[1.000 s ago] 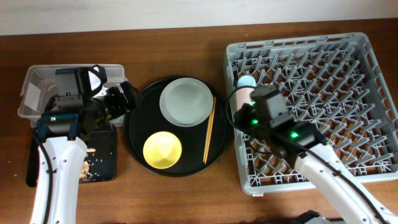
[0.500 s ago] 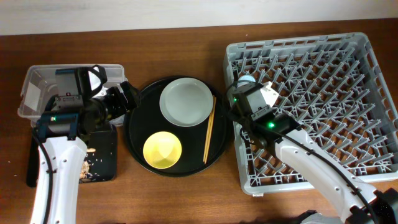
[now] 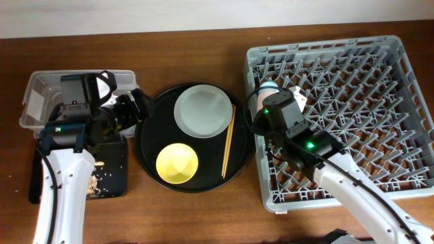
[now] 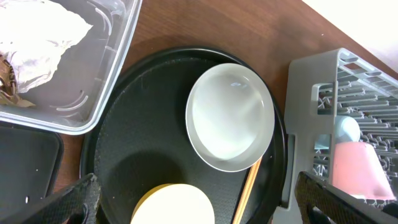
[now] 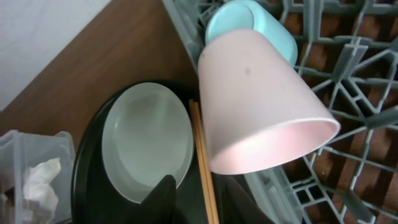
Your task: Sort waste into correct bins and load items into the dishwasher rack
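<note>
Pink cup [image 5: 258,106] in grey rack [image 3: 366,95]

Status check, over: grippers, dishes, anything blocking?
Left gripper open, empty, above round tray. Right gripper at rack corner, jaws unclear. Pink cup tipped in rack beside blue cup. Plate, yellow bowl, chopsticks on tray, unblocked.

White arm links [image 3: 61,183], black joints [image 3: 102,125], green lights [image 3: 308,144], black cables [image 3: 39,169].
</note>
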Tool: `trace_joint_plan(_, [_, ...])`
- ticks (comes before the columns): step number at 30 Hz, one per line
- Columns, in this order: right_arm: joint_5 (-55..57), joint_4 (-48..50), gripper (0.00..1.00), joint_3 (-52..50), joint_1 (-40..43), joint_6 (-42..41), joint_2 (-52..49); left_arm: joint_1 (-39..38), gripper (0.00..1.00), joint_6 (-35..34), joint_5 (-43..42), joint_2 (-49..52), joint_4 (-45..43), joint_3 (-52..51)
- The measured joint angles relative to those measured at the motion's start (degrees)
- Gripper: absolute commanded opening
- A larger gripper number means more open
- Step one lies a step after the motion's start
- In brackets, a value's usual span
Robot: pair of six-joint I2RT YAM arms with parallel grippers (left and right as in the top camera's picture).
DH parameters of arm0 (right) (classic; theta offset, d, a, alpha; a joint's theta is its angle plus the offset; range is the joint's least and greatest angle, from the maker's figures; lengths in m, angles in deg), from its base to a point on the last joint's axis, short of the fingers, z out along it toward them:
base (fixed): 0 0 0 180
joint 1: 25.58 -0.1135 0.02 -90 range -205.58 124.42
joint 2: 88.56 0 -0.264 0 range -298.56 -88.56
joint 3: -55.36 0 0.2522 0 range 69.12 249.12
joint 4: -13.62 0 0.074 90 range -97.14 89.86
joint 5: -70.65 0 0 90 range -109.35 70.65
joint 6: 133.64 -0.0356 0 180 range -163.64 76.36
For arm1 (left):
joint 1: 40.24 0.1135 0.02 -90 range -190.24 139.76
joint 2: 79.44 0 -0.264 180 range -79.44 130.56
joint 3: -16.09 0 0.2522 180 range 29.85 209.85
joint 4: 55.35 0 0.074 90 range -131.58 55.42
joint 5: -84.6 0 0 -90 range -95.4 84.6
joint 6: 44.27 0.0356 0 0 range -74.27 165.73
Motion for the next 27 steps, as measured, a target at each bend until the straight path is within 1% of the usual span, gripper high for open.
trace_joint_plan(5, [-0.13,-0.02,0.27,0.00,0.00,-0.02,-0.94,0.00,0.99,0.00,0.00,0.00,0.00,0.00])
trace_joint_plan(11, [0.02,0.00,0.27,0.00,0.00,0.00,-4.90,0.00,0.99,0.00,0.00,0.00,0.00,0.00])
trace_joint_plan(17, [2.60,0.63,0.22,0.00,0.00,0.07,-4.92,0.00,0.99,0.00,0.00,0.00,0.00,0.00])
trace_joint_plan(27, [4.70,2.78,0.23,0.00,0.00,0.35,-4.92,0.00,0.99,0.00,0.00,0.00,0.00,0.00])
